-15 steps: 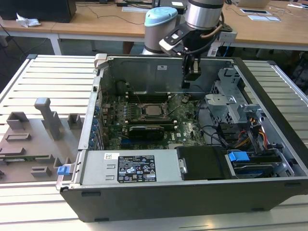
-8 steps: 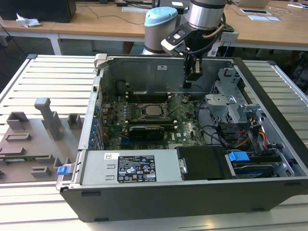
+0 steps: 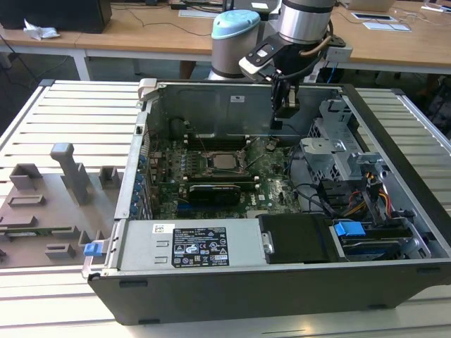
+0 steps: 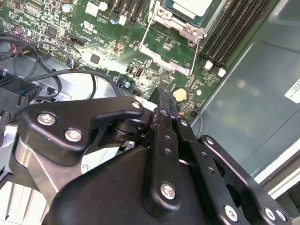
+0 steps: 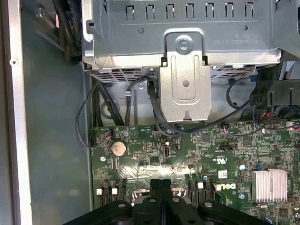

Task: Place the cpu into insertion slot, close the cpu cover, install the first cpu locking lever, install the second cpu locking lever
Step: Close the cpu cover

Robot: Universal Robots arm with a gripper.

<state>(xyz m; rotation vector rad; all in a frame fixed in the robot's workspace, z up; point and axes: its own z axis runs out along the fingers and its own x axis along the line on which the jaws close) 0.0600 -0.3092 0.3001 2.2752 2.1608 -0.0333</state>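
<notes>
1. Picking up the gripper (image 3: pixel 277 125) in the exterior view, hanging inside the open computer case (image 3: pixel 211 105), at about two o'clock from the cpu (image 3: pixel 225 161) and well apart from it.
2. Finding that cpu silver side up in its socket on the green motherboard (image 3: pixel 271 190), with the long black card (image 3: pixel 215 191) just at six o'clock of it.
3. Switching to the second wrist view: catching the gripper (image 4: pixel 164 93) pinched narrow, fingers pressed together, gripping nothing. Confirming the same on the gripper (image 5: pixel 161 182) in the first wrist view.
4. Getting from the second wrist view a close corner of the cpu (image 4: pixel 190 5), the cpu cover (image 4: pixel 180 21) framing it, and thin wire levers (image 4: pixel 146 33) reaching over the board. Cannot tell whether latched.
5. Getting from the first wrist view instead a grey metal drive cage (image 5: pixel 187 28), black cables (image 5: pixel 154 112) and a finned heatsink (image 5: pixel 270 180). Spotting a coin battery (image 5: pixel 118 148) in both wrist views.
6. Back outside: seeing the case set on a pale slatted table (image 3: pixel 70 105), a grey fixture board (image 3: pixel 42 211) at nine o'clock of it, wooden desks (image 3: pixel 141 32) at twelve.
</notes>
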